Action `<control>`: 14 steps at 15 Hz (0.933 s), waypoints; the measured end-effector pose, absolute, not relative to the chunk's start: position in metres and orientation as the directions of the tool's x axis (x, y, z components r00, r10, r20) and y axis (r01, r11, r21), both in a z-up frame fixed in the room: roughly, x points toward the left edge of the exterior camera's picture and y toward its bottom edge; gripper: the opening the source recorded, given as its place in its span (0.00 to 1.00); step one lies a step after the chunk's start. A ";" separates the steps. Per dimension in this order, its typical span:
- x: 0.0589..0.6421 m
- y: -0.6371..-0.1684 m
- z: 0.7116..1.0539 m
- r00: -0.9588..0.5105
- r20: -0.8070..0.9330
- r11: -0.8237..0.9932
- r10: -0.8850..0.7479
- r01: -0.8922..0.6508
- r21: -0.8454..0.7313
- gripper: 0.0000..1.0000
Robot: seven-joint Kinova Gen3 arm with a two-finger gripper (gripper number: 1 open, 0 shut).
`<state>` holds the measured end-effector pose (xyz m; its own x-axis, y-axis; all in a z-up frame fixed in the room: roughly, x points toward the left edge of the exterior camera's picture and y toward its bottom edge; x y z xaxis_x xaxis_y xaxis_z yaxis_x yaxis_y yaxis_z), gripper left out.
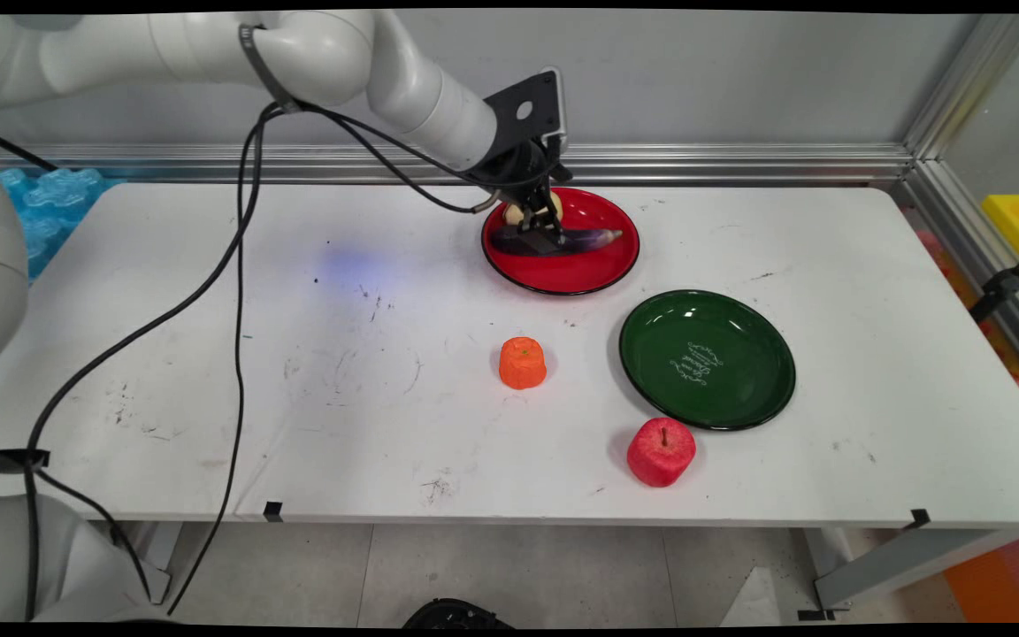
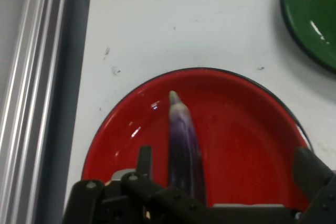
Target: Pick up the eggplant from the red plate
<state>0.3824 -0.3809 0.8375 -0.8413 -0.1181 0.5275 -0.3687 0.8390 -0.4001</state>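
Gripper [image 1: 541, 223] above red plate [image 1: 602, 265] at counter's [image 1: 209, 389] far middle, fingers spread wide either side of purple eggplant [image 2: 184, 145] lying there. Green plate [image 1: 739, 398] near right; orange fruit [image 1: 523, 363] and red apple [image 1: 661, 452] nearer.

Robot lab cell: scuffed white surface [image 1: 209, 416], aluminium-profile frame [image 1: 739, 162] along plain grey wall [image 1: 739, 80], cabled arm [image 1: 421, 88], toy foam fruit.
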 end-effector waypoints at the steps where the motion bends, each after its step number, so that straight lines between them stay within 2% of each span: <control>1: 0.381 -0.385 0.836 -0.844 0.524 0.841 -0.114 -0.362 -0.402 1.00; 14: 0.380 -0.437 0.812 -0.866 0.488 0.879 -0.110 -0.314 -0.359 1.00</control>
<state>0.3799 -0.4371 0.8117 -0.8657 -0.1101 0.4884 -0.3142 0.8790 -0.3587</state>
